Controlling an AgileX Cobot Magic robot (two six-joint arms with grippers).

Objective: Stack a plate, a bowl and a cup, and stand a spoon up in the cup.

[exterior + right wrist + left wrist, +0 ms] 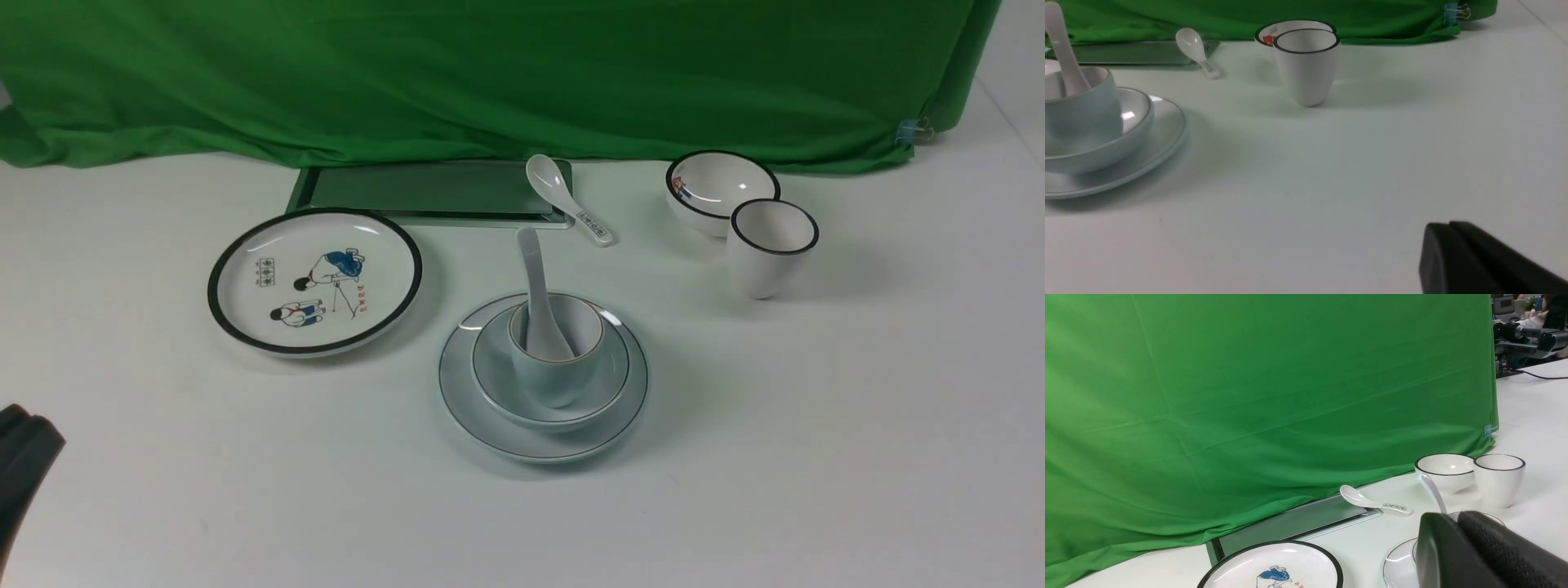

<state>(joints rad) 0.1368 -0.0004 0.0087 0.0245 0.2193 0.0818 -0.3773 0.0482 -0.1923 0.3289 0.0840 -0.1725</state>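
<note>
The plain pale plate lies mid-table. The plain bowl sits on it, and the pale blue-green cup stands in the bowl. The plain white spoon stands in the cup, handle up. The stack also shows in the right wrist view: plate, bowl, cup, spoon. My left gripper is shut and empty, high at the near left, well away from the stack. My right gripper is shut and empty over bare table, out of the front view.
A black-rimmed plate with cartoon figures lies at the left. A dark tray sits at the back by the green cloth, with a label-handled spoon at its corner. A black-rimmed bowl and white cup stand at the right.
</note>
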